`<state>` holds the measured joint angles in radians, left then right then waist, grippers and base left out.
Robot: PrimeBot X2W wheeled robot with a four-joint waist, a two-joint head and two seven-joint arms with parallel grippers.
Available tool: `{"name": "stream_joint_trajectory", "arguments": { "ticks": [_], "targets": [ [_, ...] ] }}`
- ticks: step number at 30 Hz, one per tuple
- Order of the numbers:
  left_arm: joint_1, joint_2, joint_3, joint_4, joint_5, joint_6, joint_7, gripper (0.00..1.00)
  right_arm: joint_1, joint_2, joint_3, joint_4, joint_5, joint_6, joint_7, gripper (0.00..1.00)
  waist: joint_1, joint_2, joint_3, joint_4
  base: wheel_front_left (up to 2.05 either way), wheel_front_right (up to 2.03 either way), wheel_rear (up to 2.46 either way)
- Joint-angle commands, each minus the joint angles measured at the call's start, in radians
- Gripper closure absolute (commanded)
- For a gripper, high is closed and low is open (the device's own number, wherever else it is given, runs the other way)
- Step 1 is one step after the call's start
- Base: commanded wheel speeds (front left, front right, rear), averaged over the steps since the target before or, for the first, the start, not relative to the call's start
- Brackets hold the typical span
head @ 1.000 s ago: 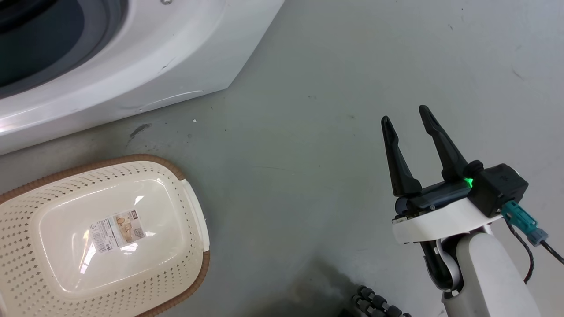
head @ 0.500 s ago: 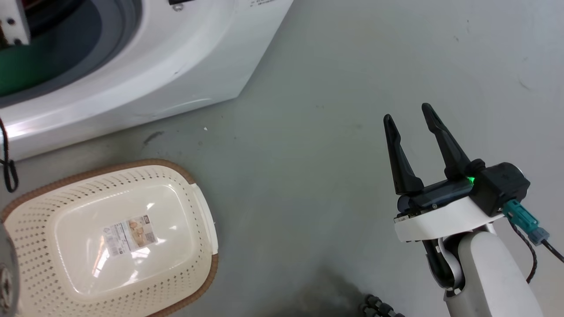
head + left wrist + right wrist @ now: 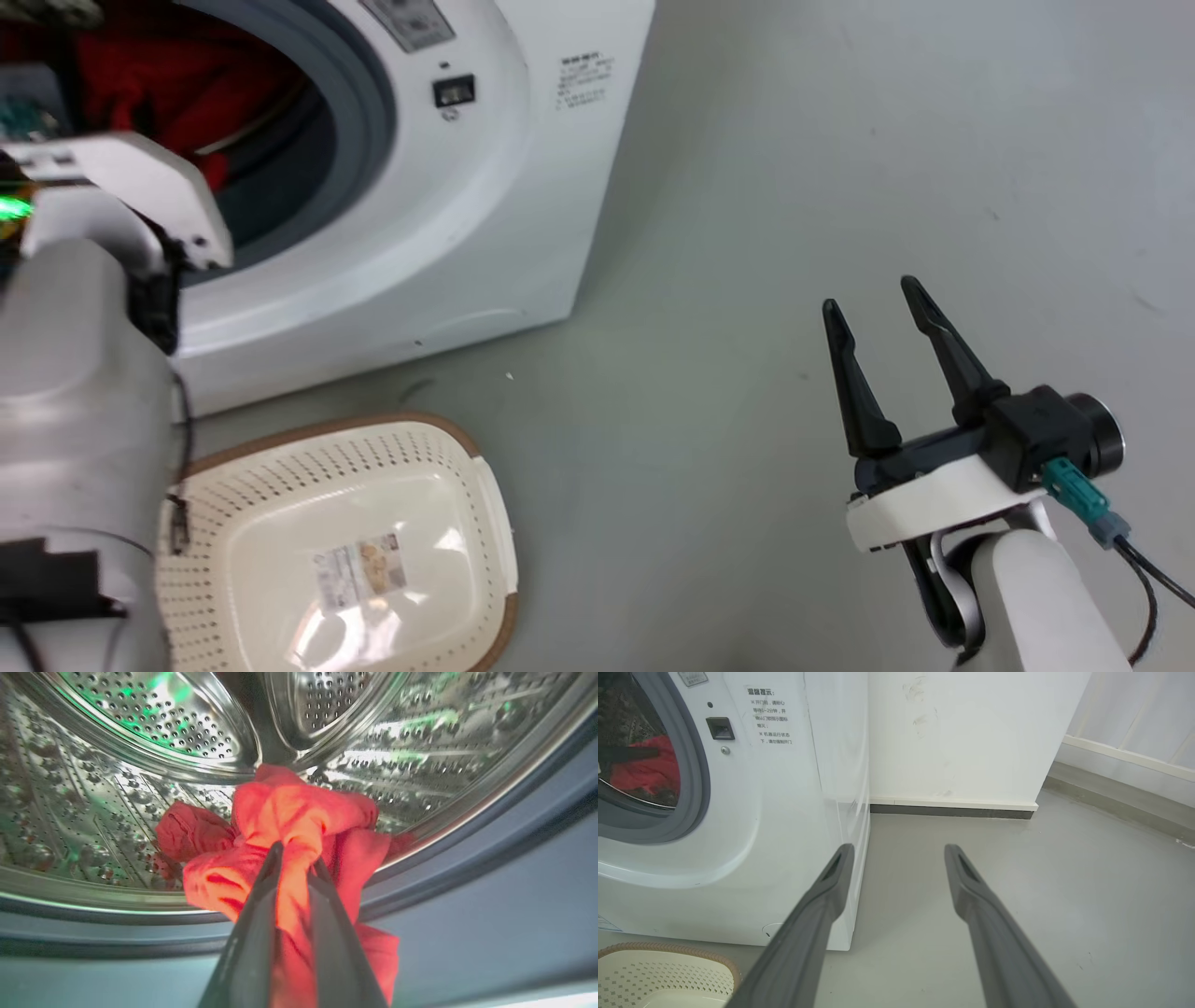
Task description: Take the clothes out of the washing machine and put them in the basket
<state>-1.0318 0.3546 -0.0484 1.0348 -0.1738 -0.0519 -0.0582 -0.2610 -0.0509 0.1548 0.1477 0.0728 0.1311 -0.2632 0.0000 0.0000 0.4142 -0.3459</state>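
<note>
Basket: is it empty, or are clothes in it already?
Empty. The basket shows a bare floor and label; the clothes are in the washing machine, held by the left gripper.

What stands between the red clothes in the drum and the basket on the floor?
Only the grey door seal: the left gripper, shut on the clothes, must lift them over it. The basket in front of the washing machine shows nothing inside.

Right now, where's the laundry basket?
In the head view the basket sits on the floor at lower left, just in front of the washing machine.
</note>
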Motion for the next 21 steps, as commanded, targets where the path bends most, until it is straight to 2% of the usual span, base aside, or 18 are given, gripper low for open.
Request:
{"name": "stream_joint_trajectory", "arguments": {
  "ticks": [1,6,12,21],
  "targets": [
    [0.02,-0.021,0.008,0.002,-0.016,-0.003,-0.034,1.0,0.019,0.001,-0.007,0.006,-0.01,-0.001,-0.002,0.0,0.0,0.0,-0.066,0.048,0.0,0.0,0.0],
    [0.08,-0.075,0.01,0.022,-0.036,-0.004,-0.165,1.0,0.049,0.001,-0.025,0.016,-0.038,-0.001,-0.001,0.0,0.0,0.0,-0.156,0.099,0.0,0.0,0.0],
    [0.147,-0.105,0.01,-0.006,-0.039,0.0,-0.207,1.0,0.087,0.001,-0.043,0.003,-0.055,-0.001,0.025,0.0,0.0,0.0,-0.245,0.143,0.0,0.0,0.0],
    [0.33,-0.13,0.035,-0.274,-0.012,0.007,-0.208,1.0,0.155,0.001,-0.06,-0.046,-0.062,-0.001,0.068,0.0,0.0,0.0,-0.342,0.196,0.0,0.0,0.0]
  ]
}}
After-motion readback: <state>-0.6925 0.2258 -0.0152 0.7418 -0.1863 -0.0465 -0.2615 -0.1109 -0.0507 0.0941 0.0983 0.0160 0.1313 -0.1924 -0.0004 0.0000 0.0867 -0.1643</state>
